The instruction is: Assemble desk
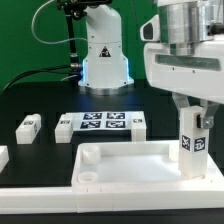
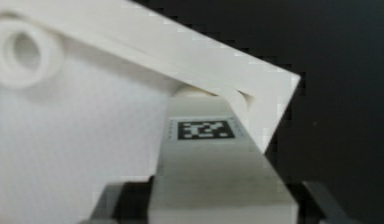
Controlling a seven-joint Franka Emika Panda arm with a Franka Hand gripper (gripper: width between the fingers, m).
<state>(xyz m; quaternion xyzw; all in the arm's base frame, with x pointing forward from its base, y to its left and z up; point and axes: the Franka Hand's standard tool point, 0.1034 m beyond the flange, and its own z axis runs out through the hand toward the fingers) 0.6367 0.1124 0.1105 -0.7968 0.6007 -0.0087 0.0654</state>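
The white rimmed tabletop panel [image 1: 140, 165] lies flat at the front of the table, a round socket [image 1: 88, 175] showing at its near left corner. My gripper [image 1: 190, 108] is shut on a square white leg post [image 1: 192, 142] with a black-and-white tag, held upright at the panel's right near corner. In the wrist view the post [image 2: 215, 160] runs from between my fingers [image 2: 121, 205] down to the panel's corner [image 2: 260, 90], and another socket [image 2: 20, 55] shows. Three loose leg posts lie on the table: [image 1: 29, 125], [image 1: 63, 126], [image 1: 139, 123].
The marker board [image 1: 101, 122] lies flat behind the panel. A long low white rail [image 1: 60, 200] runs along the front edge. The robot's base [image 1: 103, 60] stands at the back. A white part [image 1: 3, 155] shows at the exterior view's left edge.
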